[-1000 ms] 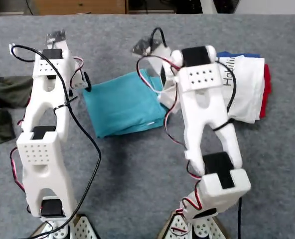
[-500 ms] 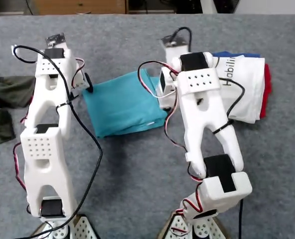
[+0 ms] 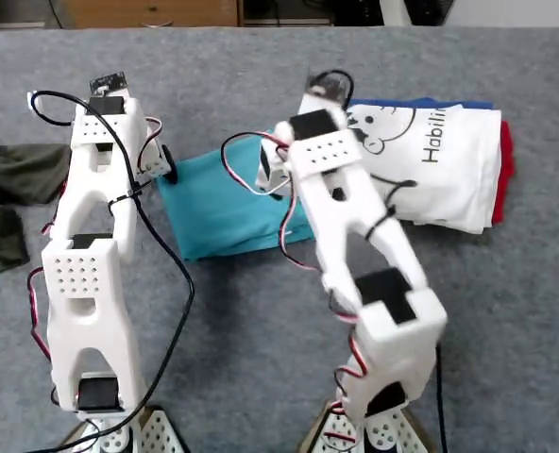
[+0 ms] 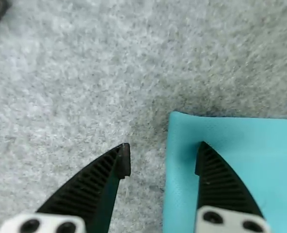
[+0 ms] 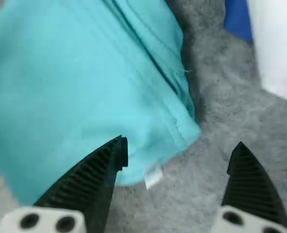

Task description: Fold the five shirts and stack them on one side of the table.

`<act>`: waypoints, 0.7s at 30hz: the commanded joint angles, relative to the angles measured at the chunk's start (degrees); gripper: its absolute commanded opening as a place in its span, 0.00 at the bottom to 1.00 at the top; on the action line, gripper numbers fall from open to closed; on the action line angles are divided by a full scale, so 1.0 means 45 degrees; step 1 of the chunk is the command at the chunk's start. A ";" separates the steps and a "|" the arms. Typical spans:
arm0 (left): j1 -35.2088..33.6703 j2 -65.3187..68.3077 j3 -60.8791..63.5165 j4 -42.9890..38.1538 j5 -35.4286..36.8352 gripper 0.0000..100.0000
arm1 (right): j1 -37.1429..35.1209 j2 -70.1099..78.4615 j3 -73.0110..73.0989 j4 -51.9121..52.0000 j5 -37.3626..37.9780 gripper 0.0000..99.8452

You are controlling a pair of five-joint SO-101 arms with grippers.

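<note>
A folded teal shirt [image 3: 225, 203] lies on the grey table between the two arms. My left gripper [image 3: 165, 162] stands open at its far left corner, and in the left wrist view the gripper [image 4: 164, 158] has one finger on the carpet and the other over the teal shirt [image 4: 235, 165]. My right gripper [image 3: 269, 175] hangs open over the shirt's right edge; its wrist view shows the gripper [image 5: 181, 150] straddling the corner of the teal shirt [image 5: 80, 82]. A stack of folded shirts [image 3: 440, 165] sits at the right, white on top of blue and red.
A crumpled dark olive shirt [image 3: 6, 198] lies at the table's left edge. The grey carpet [image 3: 506, 311] in front of the stack is bare. The blue shirt [image 5: 238, 19] and white shirt [image 5: 279, 43] of the stack edge the right wrist view.
The right arm has swung left, off the white shirt stack and over the teal shirt's right edge, uncovering the white shirt's print. The left arm has barely shifted.
</note>
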 commanded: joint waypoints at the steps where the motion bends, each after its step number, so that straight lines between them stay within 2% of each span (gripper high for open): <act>1: 0.0137 -0.0147 -0.0567 -0.0254 0.0117 0.22 | -0.0088 0.0947 -0.0107 -0.1289 -0.0449 0.33; 7: 0.0488 -0.0147 -0.0547 -0.0508 0.0156 0.22 | -0.0029 0.2217 -0.0107 -0.2676 -0.0449 0.33; 17: 0.0586 0.1182 -0.0938 -0.0684 0.2286 0.21 | 0.0361 0.2960 -0.0107 -0.2696 -0.0449 0.33; 19: 0.0586 0.1495 -0.1465 -0.0527 0.2383 0.18 | 0.0361 0.3057 -0.0107 -0.2696 -0.0449 0.29; 21: 0.0586 0.1905 -0.2305 -0.0254 0.2403 0.14 | 0.0381 0.3175 -0.0107 -0.2696 -0.0332 0.21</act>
